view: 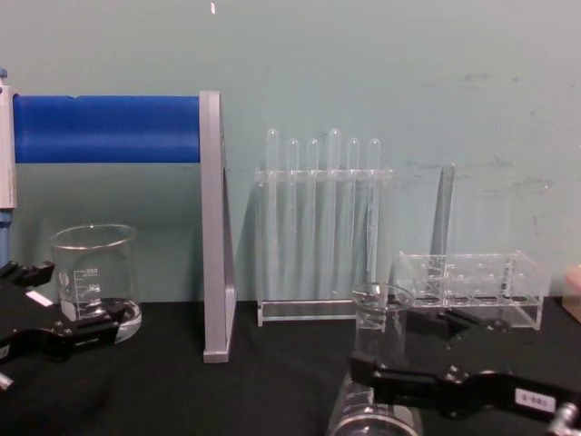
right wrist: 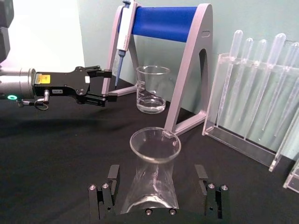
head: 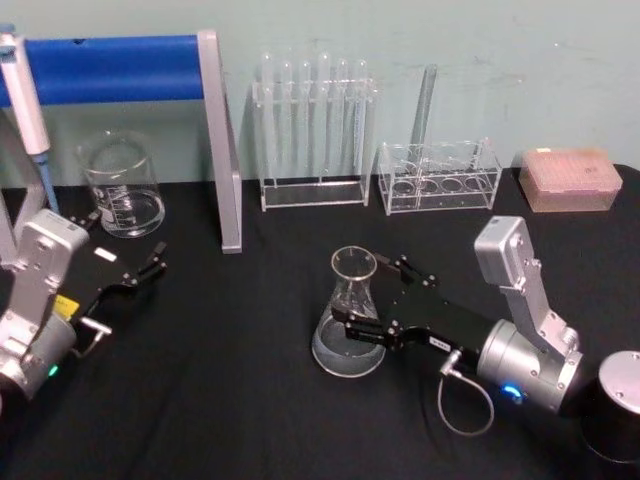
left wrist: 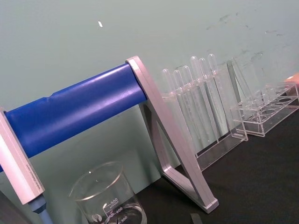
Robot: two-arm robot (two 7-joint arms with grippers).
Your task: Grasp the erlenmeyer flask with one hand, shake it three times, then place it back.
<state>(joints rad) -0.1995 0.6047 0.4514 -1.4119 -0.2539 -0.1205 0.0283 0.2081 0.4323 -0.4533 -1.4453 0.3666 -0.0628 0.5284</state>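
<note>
The erlenmeyer flask (head: 352,325) stands upright on the black table, clear glass with a little liquid in its base. My right gripper (head: 372,293) reaches in from the right and is open, one finger on each side of the flask. In the right wrist view the flask (right wrist: 153,172) sits between the two fingers (right wrist: 112,179), with a gap on both sides. In the chest view the flask (view: 379,350) has one black finger (view: 427,386) crossing in front of it. My left gripper (head: 148,265) is parked at the left, open and holding nothing.
A glass beaker (head: 122,185) stands at the back left beside the blue-barred pipette stand (head: 215,140). A tall tube rack (head: 315,130), a low rack (head: 438,178) and a pink box (head: 570,180) line the back. A black cylinder (head: 615,400) sits near right.
</note>
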